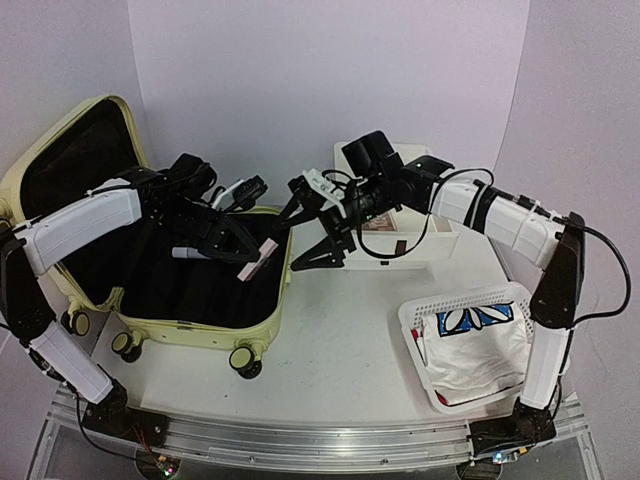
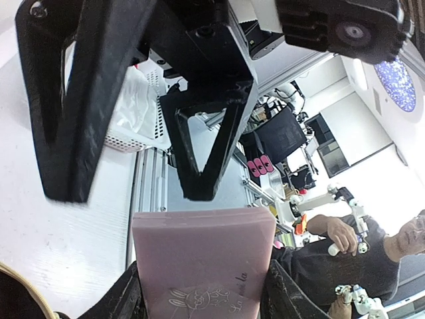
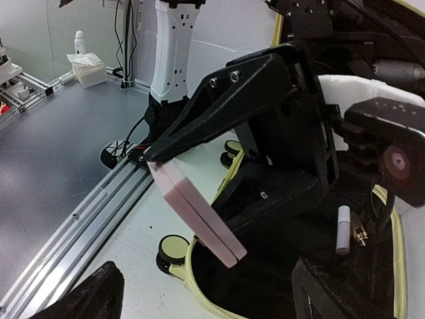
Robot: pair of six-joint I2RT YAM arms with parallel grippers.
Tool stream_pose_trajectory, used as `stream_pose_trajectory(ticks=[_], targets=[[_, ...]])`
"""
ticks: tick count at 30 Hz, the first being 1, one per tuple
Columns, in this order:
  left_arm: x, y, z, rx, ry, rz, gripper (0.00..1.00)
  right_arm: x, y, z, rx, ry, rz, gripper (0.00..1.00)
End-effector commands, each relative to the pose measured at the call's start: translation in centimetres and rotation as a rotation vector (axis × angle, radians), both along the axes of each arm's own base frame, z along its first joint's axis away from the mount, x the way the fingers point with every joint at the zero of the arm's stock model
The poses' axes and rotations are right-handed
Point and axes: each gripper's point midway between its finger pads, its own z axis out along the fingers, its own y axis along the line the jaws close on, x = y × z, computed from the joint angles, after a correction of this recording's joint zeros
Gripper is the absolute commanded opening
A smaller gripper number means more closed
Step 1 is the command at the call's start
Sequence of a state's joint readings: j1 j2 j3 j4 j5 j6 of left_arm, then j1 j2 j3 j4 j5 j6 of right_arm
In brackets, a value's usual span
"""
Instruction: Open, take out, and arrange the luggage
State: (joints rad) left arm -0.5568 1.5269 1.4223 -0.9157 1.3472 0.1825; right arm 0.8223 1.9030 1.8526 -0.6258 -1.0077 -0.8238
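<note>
My left fingers (image 1: 248,252) clamp a pink box (image 1: 256,263) over the open suitcase (image 1: 200,325), my right fingers (image 1: 318,262) spread facing it, white table (image 1: 340,330) beneath, pale wall (image 1: 300,80) beyond.

I see a white bench (image 1: 340,330) carrying the open luggage (image 1: 190,335) on its left side, a white drawer box (image 1: 430,245) at the back, and a white mesh basket (image 1: 468,296) at front right.
</note>
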Motion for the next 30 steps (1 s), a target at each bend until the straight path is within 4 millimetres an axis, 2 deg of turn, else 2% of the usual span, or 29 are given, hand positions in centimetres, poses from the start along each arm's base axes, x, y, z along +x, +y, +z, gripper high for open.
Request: stream_pose_trajectory(ticks=[1, 6, 8, 14, 26, 30], targets=[[-0.5, -0.4, 0.5, -0.064, 0.009, -0.052, 0.37, -1.5, 1.3, 2.8, 0.116, -0.058, 0.110, 0.85], [-0.3, -0.5, 0.1, -0.062, 0.029, -0.059, 0.37, -2.5, 1.8, 2.4, 0.125, -0.032, 0.160, 0.80], [-0.4, -0.5, 0.2, -0.067, 0.034, -0.063, 0.37, -2.7, 1.9, 2.1, 0.124, -0.037, 0.168, 0.69], [-0.4, -0.7, 0.1, -0.072, 0.051, -0.071, 0.37, -3.0, 2.2, 1.6, 0.120, -0.037, 0.179, 0.60], [-0.6, -0.8, 0.3, -0.074, 0.056, -0.081, 0.37, -3.2, 2.1, 1.4, 0.127, -0.044, 0.194, 0.34], [-0.6, -0.8, 0.4, -0.076, 0.052, -0.081, 0.36, -3.6, 1.9, 1.5, 0.127, -0.053, 0.195, 0.29]])
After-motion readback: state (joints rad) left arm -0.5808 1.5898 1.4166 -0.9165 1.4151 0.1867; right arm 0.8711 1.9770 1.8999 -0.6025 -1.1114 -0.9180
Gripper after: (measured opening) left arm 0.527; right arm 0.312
